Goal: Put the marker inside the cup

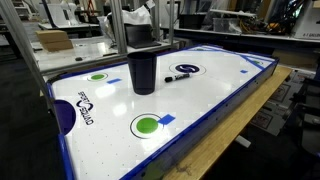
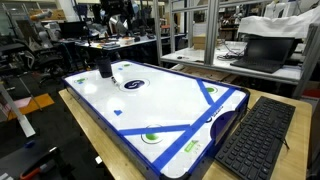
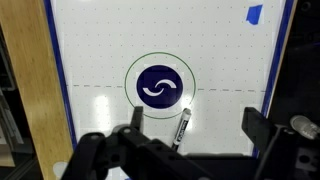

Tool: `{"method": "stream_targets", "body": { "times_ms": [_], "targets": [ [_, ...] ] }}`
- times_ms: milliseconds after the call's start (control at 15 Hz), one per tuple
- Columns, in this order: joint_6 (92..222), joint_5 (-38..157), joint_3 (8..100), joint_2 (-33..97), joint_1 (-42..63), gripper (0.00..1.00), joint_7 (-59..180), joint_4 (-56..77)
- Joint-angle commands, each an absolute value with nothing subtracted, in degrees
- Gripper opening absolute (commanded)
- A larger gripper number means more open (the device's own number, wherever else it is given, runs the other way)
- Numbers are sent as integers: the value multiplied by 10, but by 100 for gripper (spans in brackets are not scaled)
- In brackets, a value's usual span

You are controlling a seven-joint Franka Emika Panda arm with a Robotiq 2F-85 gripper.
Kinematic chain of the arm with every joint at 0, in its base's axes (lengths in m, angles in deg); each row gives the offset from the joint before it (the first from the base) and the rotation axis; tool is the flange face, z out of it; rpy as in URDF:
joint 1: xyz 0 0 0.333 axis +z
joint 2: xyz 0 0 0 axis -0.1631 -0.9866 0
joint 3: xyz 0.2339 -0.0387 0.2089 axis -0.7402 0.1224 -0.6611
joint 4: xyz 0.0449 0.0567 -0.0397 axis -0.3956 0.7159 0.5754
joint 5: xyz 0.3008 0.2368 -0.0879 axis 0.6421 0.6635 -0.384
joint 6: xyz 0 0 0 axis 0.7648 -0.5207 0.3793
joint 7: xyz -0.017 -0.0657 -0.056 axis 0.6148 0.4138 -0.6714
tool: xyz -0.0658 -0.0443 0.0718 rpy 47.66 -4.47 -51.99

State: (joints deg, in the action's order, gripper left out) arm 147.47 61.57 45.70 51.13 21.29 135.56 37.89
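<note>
A black marker [image 3: 183, 128] lies on the white air hockey table [image 3: 100, 60], just right of and below a blue circle logo [image 3: 159, 87]. It also shows in an exterior view [image 1: 180, 76], right of a dark upright cup [image 1: 143, 70]. The cup also shows in the exterior view from the far end [image 2: 104, 70]. My gripper [image 3: 195, 125] is open and empty, hovering above the table with the marker between its two fingers in the wrist view. In an exterior view it hangs above the marker. The cup is out of the wrist view.
Green circles [image 1: 147, 125] [image 1: 97, 76] and blue tape [image 3: 254, 14] mark the table surface. A blue raised rim [image 1: 235, 90] and a wooden ledge [image 3: 25, 90] border it. A keyboard [image 2: 255, 140] lies beside the table. Desks and clutter stand behind.
</note>
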Motion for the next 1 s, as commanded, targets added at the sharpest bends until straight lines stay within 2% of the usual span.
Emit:
{"method": "stream_targets", "body": {
  "times_ms": [0,400,933],
  "targets": [
    [1517,656,429,458,211,100,1296,358],
    [1619,690,379,352,218,100,1124,334],
    [1604,655,340,193,222,100,1068,204]
  ]
}}
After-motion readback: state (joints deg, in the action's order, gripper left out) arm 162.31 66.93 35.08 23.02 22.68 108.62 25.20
